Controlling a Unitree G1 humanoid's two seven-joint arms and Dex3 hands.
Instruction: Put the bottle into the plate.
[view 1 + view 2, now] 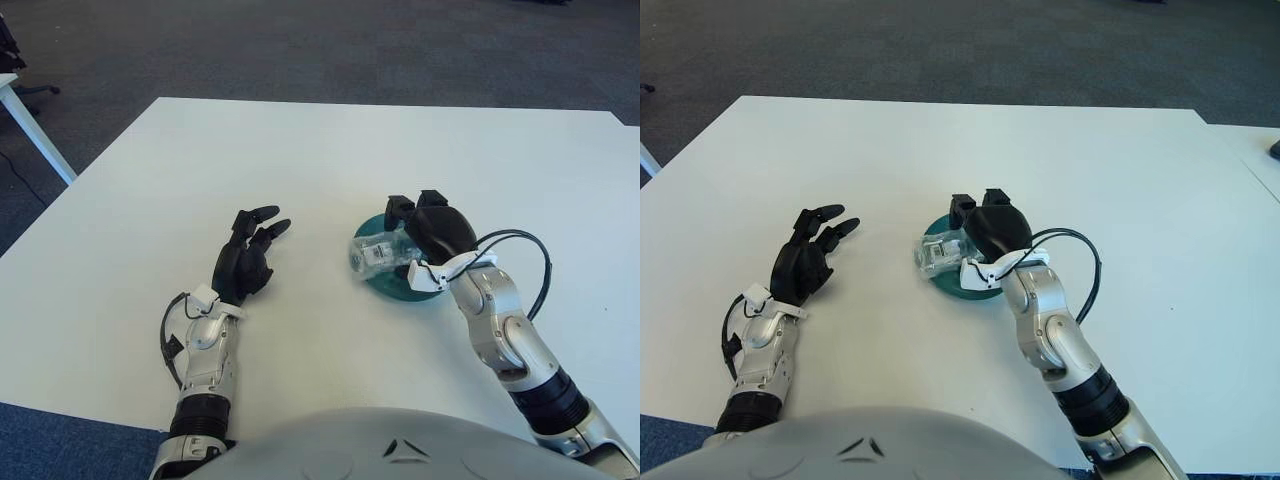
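Note:
A small clear plastic bottle [372,252] lies on its side across the left part of a teal plate [396,286] just right of the table's middle. My right hand [428,222] hovers over the plate's right side, right beside the bottle. Its dark fingers [400,208] are partly curled beside the bottle and not closed round it. Whether the palm still touches the bottle is hidden. My left hand [250,252] shows on the white table [300,150] to the left of the plate, fingers spread, holding nothing.
A black cable [535,262] loops out from my right wrist. The corner of another white table [12,92] stands at the far left over dark carpet. A second table edge [1255,150] shows at the right.

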